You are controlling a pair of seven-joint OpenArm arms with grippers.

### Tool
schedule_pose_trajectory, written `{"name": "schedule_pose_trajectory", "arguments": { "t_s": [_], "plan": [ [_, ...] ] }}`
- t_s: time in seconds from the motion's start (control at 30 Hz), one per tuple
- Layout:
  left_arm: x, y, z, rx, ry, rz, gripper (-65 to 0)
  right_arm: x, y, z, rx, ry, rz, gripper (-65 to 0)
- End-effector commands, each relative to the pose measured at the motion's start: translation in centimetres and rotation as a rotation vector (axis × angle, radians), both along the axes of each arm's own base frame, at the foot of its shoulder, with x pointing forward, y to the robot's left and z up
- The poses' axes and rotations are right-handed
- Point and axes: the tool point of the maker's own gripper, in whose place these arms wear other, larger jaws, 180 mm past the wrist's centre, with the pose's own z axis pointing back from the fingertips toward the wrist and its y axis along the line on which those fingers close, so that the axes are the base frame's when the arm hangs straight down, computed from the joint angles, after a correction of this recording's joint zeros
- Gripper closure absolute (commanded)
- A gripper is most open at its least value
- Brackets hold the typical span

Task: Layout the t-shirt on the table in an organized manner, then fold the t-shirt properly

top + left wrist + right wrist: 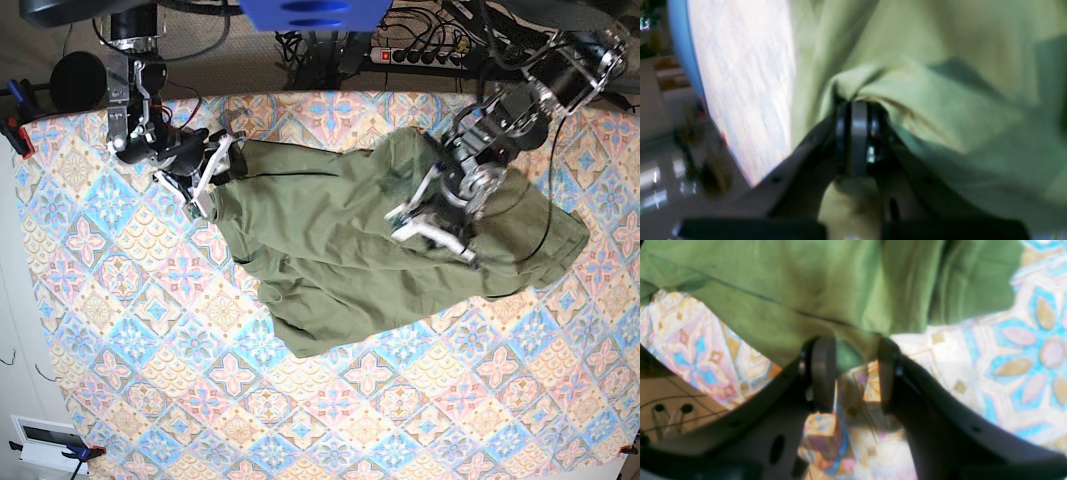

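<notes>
Between the left gripper (857,100) jaws, clenched tight, a bunch of the t-shirt (940,66) is pinched. Right wrist view: right gripper (853,356) jaws straddle a hem fold, grip unclear. Overhead, the shirt sprawls crumpled across the table (150,380)

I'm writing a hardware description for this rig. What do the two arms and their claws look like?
Both arms are black, jointed metal with black cables. The left claw has dark angular fingers with narrow, flat tips. The right claw has the same dark fingers; from the base view its fingers look white-edged.
</notes>
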Motion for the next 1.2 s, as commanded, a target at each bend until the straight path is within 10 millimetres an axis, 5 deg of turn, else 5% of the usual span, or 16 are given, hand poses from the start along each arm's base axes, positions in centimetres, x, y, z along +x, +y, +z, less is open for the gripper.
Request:
{"name": "schedule_pose_trajectory", "arguments": {
  "t_s": [0.0, 0.17, 0.3, 0.4, 0.67, 0.93, 1.1, 1.17],
  "plan": [
    [1.5, 1.2, 0.9, 0.043, -0.041, 0.023, 0.0, 0.7, 0.0, 1.0, 0.015, -0.040, 0.004, -20.1],
    [3.6, 1.6, -0.1, 0.069, -0.030, 0.059, -13.3, 0.8, 0.0, 1.0, 0.016, -0.043, 0.003, -20.1],
    [3.6, 2.2, -0.1, 0.087, -0.024, 0.087, -37.3, 0.8, 0.0, 1.0, 0.016, -0.043, 0.003, -20.1],
    [3.8, 4.3, 1.4, 0.092, -0.048, 0.147, -47.8, 0.8, 0.0, 1.1, 0.016, -0.044, 0.003, -20.1],
    [-0.7, 9.4, 5.5, -0.233, -0.044, 0.474, -48.4, 0.9, 0.0, 1.1, 0.016, -0.046, 0.004, -20.2],
    [-4.6, 10.2, 2.1, -0.318, 0.060, 0.593, -48.4, 0.9, 0.1, 1.2, 0.016, -0.047, 0.004, -20.2],
    [-4.9, 10.8, -1.0, -0.325, 0.121, 0.646, -47.7, 0.9, 0.1, 1.2, 0.016, -0.048, 0.006, -20.2],
    [-4.4, 11.0, -2.1, -0.341, 0.120, 0.655, -42.7, 0.9, 0.1, 1.2, 0.016, -0.048, 0.006, -20.2]
  ]
}}
